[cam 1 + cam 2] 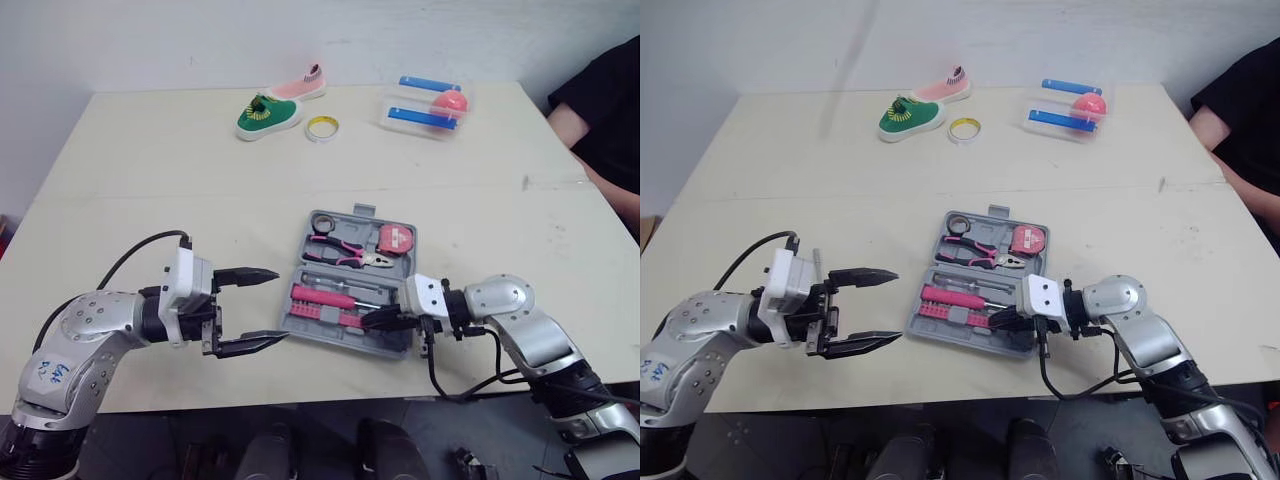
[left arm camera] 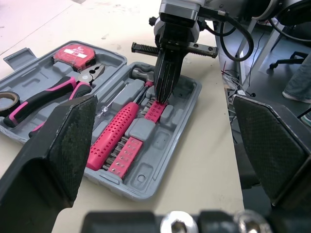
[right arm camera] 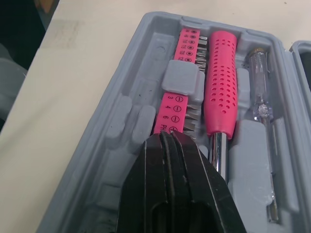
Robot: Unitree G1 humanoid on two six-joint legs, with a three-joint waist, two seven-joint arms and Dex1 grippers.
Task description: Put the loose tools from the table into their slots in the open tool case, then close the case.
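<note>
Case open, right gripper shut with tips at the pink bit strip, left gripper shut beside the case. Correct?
No: the left gripper is open, its fingers spread wide, as the left eye view shows. The rest holds: case open, right gripper shut, tips at the bit strip.

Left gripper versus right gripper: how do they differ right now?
The left gripper has its jaws wide apart; the right gripper has its jaws shut. The left gripper hangs over bare table beside the tool case; the right gripper's tips sit inside it, at the pink bit strip. Both point toward the case.
</note>
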